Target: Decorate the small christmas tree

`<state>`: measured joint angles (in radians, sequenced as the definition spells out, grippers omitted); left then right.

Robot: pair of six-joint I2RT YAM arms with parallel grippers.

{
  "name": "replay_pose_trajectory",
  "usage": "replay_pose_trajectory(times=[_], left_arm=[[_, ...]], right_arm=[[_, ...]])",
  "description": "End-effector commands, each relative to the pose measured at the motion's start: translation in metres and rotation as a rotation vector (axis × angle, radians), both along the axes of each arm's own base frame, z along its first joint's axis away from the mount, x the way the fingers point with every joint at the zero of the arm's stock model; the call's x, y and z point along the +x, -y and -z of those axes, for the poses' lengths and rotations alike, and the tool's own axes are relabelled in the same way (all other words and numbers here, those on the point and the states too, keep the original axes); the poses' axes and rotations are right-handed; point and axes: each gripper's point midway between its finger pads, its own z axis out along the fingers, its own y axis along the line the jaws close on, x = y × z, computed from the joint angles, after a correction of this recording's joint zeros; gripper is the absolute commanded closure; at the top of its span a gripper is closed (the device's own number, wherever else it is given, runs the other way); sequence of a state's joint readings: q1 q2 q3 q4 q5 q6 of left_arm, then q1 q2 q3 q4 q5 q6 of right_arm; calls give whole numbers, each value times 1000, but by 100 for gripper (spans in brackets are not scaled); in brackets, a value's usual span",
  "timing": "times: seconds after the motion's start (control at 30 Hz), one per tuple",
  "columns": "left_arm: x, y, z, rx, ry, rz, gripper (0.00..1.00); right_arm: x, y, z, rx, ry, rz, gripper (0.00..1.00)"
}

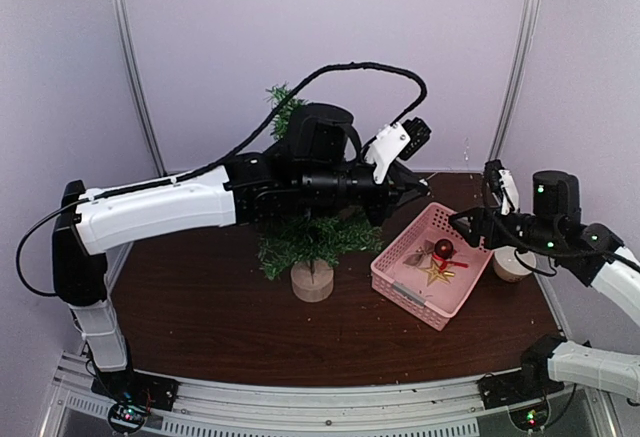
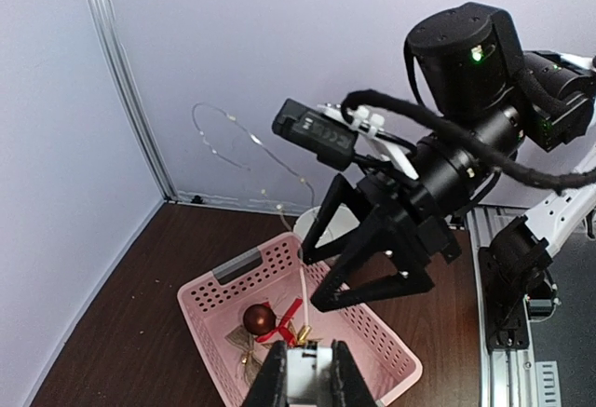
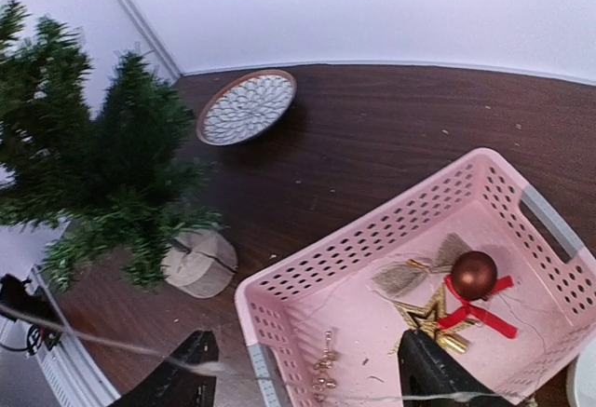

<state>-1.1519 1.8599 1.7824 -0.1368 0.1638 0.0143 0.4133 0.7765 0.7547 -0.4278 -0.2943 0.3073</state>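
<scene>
Beside the seemingly bare small christmas tree, ornaments lie in the pink basket; our right pincer gapes empty, of the left pincer we cannot tell.

Two white-and-black arms, cabled and lit.
The left arm wears a glossy white shell, with black cylindrical joint housings at both ends of that shell and a ribbed black cable arching above it. The right arm, across from that shell, is mostly black with green lamps, and its right claw has open-framed triangular fingers.
</scene>
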Motion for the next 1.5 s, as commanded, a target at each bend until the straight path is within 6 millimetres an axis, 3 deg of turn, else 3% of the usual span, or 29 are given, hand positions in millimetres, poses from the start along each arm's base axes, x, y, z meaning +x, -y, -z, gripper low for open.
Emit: replay_pose_trajectory(times=[0.0,0.3,0.4,0.67,0.83,0.9,1.0,1.17,1.37,1.47], left_arm=[[5,-16,-62,-101,76,-53,100],[6,-52,-119,-143,155,-141,100],[15,-71,-135,-144,196,-229,100],[31,-123,-187,-204,285,-433,100],[39,-142,-208,-229,315,-498,100],[38,-145,-215,-241,328,-495,100],[31,-146,-228,-262,337,-467,100],[21,-150,-246,-301,348,-425,100],[17,-154,-252,-307,362,-414,100],[17,-155,-254,-311,368,-416,100]], right_arm=[[-26,-34,-24,103,77,-252,29],[-77,-71,-61,230,186,-592,32],[-91,-79,-71,253,222,-665,32],[-115,-105,-78,235,238,-814,27],[-125,-110,-83,230,268,-847,23],[-119,-105,-82,200,288,-793,22],[-90,-85,-73,109,319,-578,24],[-37,-20,-58,-6,296,-76,25],[-20,24,-27,-65,239,196,28],[-16,31,-6,-88,218,243,18]])
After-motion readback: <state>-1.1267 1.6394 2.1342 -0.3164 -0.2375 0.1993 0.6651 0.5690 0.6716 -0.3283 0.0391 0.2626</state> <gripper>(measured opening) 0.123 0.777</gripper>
